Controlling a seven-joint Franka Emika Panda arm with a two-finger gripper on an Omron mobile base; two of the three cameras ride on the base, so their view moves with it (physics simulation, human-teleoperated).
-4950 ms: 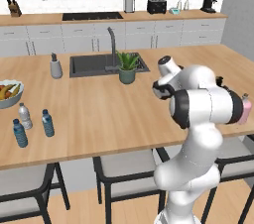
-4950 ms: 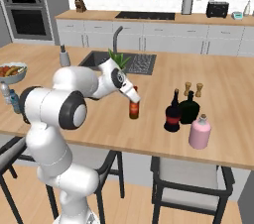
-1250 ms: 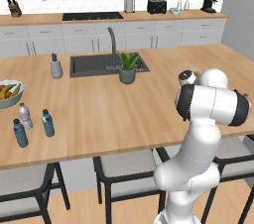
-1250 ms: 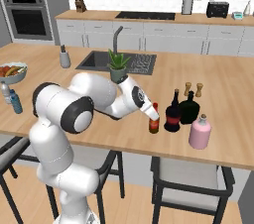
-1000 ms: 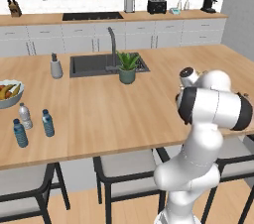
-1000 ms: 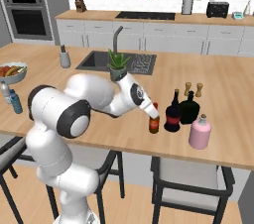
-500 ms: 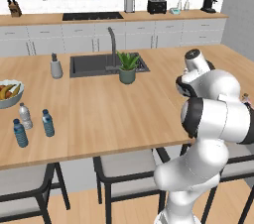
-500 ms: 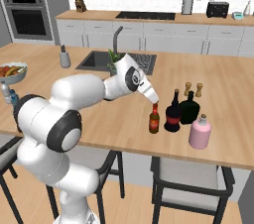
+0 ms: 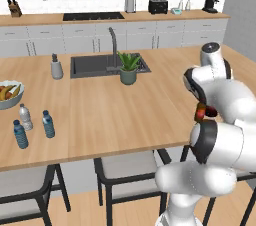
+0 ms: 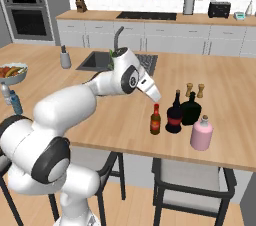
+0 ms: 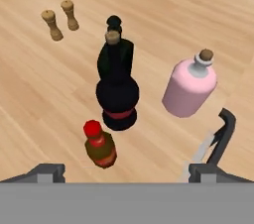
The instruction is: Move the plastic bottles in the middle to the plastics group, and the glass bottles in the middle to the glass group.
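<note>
Since a second earlier, the gripper [image 10: 156,96] had let go of the brown bottle [image 10: 155,119] and lifted clear, jaws spread wide and empty. From left to right on the island [image 10: 120,120], three water bottles [image 9: 48,123] stood grouped near the fruit bowl [image 9: 10,95]; at the far end the brown bottle stood just beside the tall black bottle [image 10: 174,112], then the squat black bottle [image 10: 190,109] and the pink bottle [image 10: 201,133]. Being glass, these would likely handle stiff, smooth and breakable, best gripped around the body.
</note>
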